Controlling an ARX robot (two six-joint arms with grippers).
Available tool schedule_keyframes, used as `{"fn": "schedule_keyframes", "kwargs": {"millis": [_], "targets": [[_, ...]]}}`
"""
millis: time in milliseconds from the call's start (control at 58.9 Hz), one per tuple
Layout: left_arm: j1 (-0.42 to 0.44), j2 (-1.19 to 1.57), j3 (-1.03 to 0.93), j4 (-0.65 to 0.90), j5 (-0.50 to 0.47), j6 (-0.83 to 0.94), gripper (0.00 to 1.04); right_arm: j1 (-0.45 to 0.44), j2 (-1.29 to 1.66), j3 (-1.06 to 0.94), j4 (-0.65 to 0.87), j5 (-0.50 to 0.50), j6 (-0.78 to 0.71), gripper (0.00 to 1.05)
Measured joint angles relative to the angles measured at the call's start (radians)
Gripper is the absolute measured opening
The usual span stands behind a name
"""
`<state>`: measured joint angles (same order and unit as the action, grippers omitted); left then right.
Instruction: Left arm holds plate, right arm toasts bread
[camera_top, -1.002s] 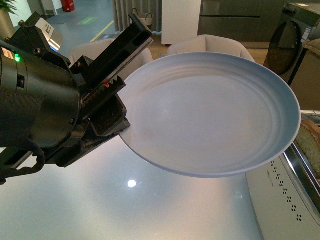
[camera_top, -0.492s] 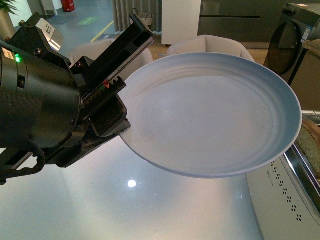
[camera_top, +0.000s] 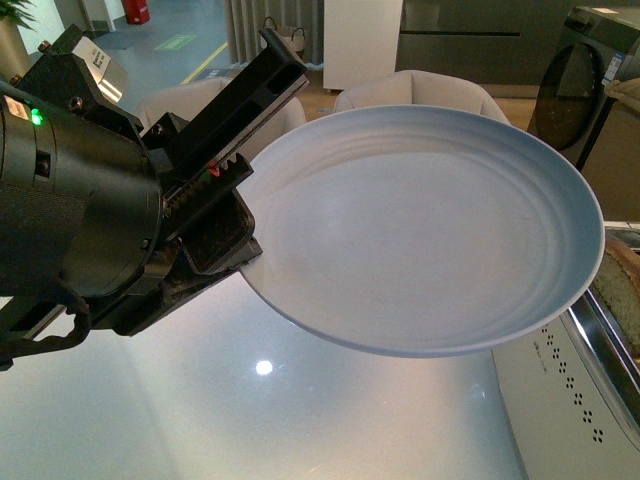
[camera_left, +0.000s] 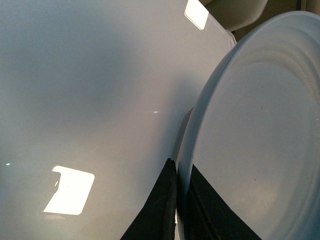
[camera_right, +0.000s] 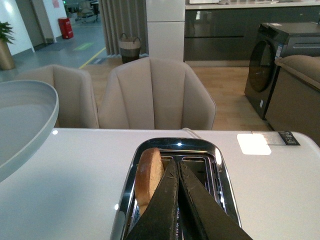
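My left arm (camera_top: 80, 190), bulky and black with a green light, fills the left of the front view. My left gripper (camera_top: 235, 225) is shut on the rim of the pale blue-grey plate (camera_top: 420, 230) and holds it, empty, above the white table. In the left wrist view the jaws pinch the plate's rim (camera_left: 182, 172). The bread (camera_right: 149, 175) stands upright in the left slot of a chrome toaster (camera_right: 220, 165). My right gripper (camera_right: 177, 167) is shut and empty, just above the toaster beside the bread. A bit of bread (camera_top: 622, 275) shows at the front view's right edge.
The toaster's white perforated side (camera_top: 570, 400) is at the lower right of the front view. The white glossy table (camera_top: 200, 420) lies below the plate. Beige chairs (camera_right: 155, 95) stand behind the table. The plate's edge (camera_right: 25, 120) shows left of the toaster.
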<state>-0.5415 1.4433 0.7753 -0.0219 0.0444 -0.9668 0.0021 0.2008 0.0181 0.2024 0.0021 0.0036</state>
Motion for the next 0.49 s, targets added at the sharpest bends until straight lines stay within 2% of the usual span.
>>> {"fn": "schedule_keyframes", "kwargs": {"millis": [68, 170, 424, 492], "targets": [[0.000, 0.000, 0.000, 0.000, 0.000, 0.000, 0.03, 0.000, -0.020, 0.000, -0.021, 0.000, 0.000, 0.02], [0.000, 0.000, 0.000, 0.000, 0.000, 0.000, 0.03, 0.000, -0.158, 0.000, -0.187, -0.001, 0.000, 0.02], [0.000, -0.001, 0.000, 0.000, -0.001, 0.000, 0.03, 0.000, -0.194, 0.000, -0.201, 0.000, 0.000, 0.02], [0.000, -0.001, 0.000, 0.000, 0.000, 0.000, 0.03, 0.000, -0.194, 0.000, -0.201, -0.001, 0.000, 0.12]]}}
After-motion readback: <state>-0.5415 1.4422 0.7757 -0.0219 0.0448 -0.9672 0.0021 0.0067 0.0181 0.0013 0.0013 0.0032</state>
